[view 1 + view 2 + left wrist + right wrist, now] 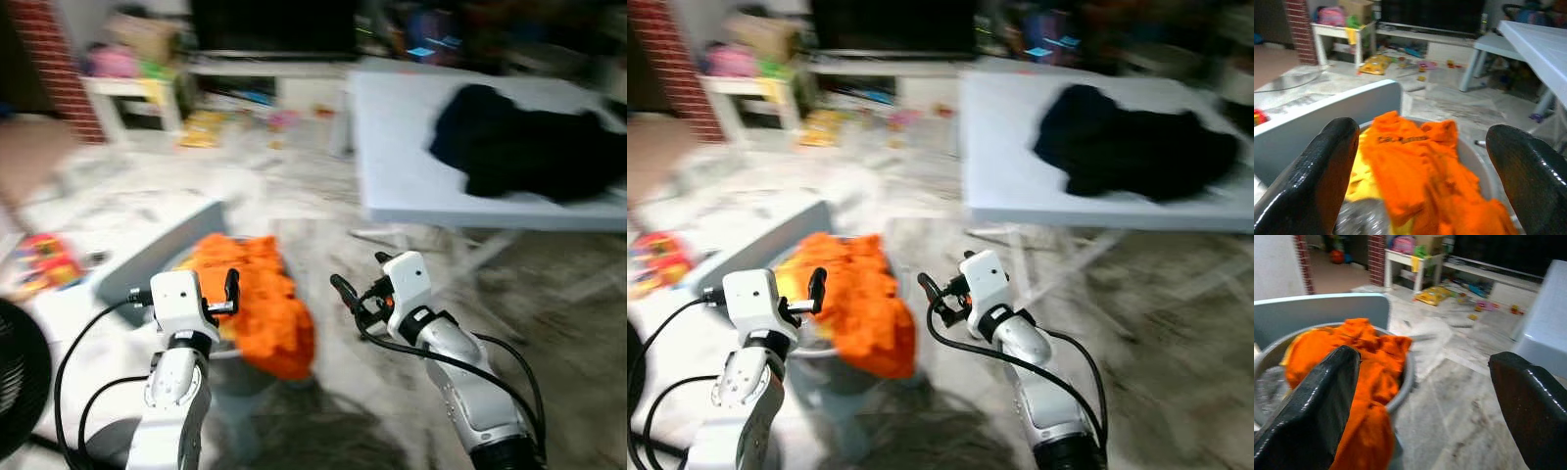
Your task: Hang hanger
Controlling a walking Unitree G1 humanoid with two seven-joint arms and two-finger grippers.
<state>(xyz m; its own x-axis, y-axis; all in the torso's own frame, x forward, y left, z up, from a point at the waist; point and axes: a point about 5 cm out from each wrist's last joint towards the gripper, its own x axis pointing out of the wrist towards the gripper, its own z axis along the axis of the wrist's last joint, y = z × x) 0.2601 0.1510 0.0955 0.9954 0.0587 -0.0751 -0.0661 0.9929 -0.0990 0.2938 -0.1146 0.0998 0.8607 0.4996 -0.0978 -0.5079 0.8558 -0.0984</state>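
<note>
Left eye view is blurred. Both grippers, left (217,294) and right (361,289), hover with jaws released and empty beside a grey basket (1406,377) heaped with orange clothing (257,299). A black garment (524,137) lies on the white bench (407,162). No hanger can be made out, so the sensible step is to steady the head and search before reaching. Background shelves are too smeared to read.

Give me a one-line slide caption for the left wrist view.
Open left tool poised over a grey basket of orange clothing, white table beyond.
</note>
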